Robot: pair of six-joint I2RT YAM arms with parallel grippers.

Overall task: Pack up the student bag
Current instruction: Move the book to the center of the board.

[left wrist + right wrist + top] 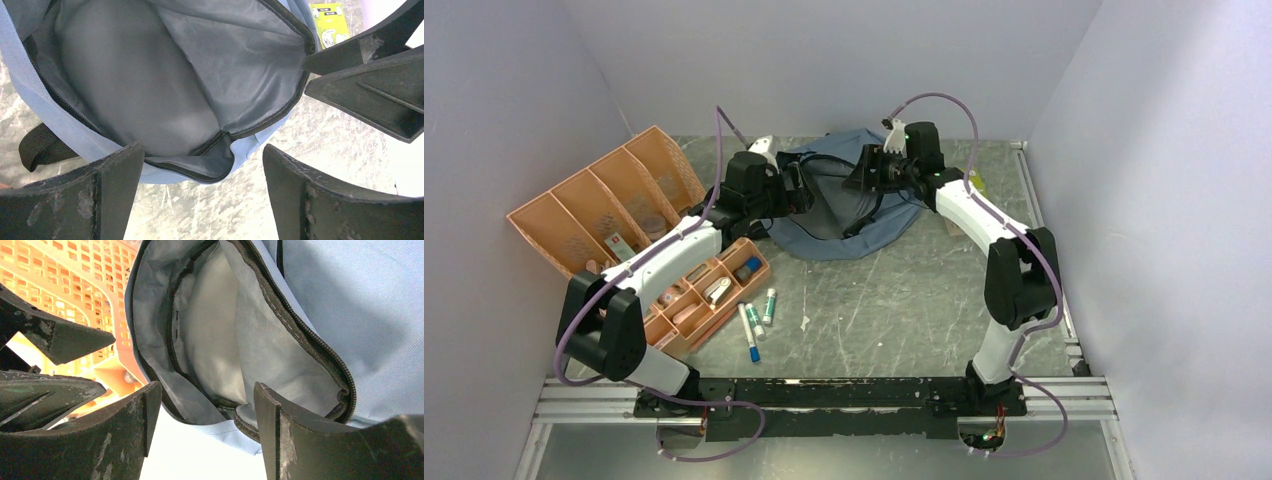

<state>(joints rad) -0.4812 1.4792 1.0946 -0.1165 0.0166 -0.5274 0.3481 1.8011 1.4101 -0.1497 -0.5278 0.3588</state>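
Observation:
The student bag (pixel 839 225) is a grey-blue backpack lying at the back middle of the table, with its main zip open. My left gripper (pixel 802 190) and right gripper (pixel 861 178) face each other over its mouth. In the left wrist view the bag (pixel 150 85) shows its grey lining. The left gripper (pixel 202 175) is open, with the zipper rim lying between its fingers, not pinched. In the right wrist view the bag (pixel 225 340) gapes. The right gripper (pixel 205 415) is open with the rim between its fingers.
A tall orange slotted organiser (pixel 604 195) stands at the left, and an orange compartment tray (pixel 709 290) lies in front of it. A marker and two glue sticks lie on the table nearby. A yellow-green card (pixel 327 22) lies right of the bag. Walls close in the sides and back.

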